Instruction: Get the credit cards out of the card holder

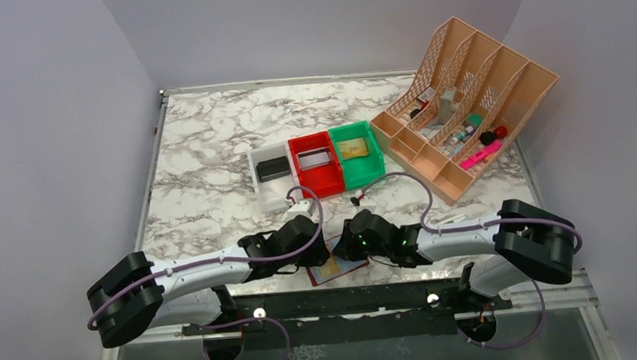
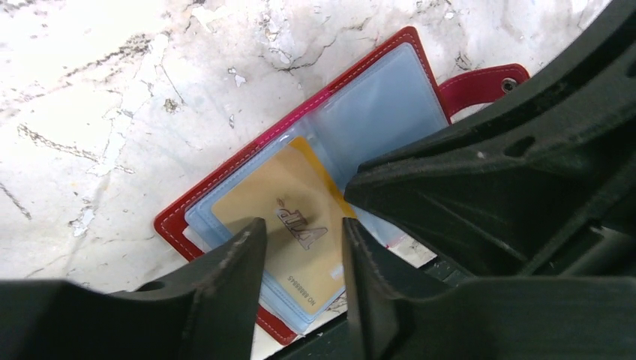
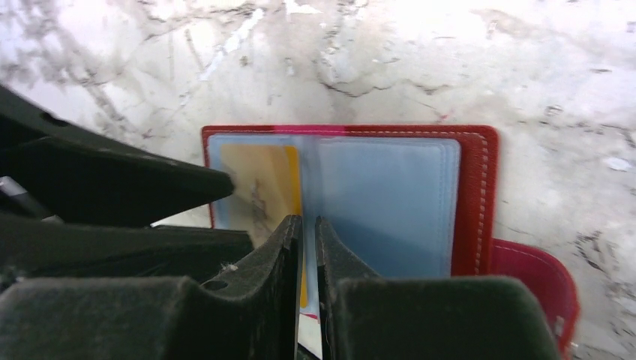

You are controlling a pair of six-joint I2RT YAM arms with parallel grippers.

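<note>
The card holder lies open near the table's front edge, dark red with light-blue pockets. A gold credit card marked VIP sits in its left pocket. My left gripper hovers over that card, jaws apart, the card showing between them. My right gripper is at the holder's middle fold, its jaws closed to a thin slit on a light-blue pocket leaf. Other cards lie in the bins: a black one, a grey one and a gold one.
A white bin, a red bin and a green bin stand in a row mid-table. A tan slotted organizer with small items fills the back right. The holder's red snap strap sticks out sideways.
</note>
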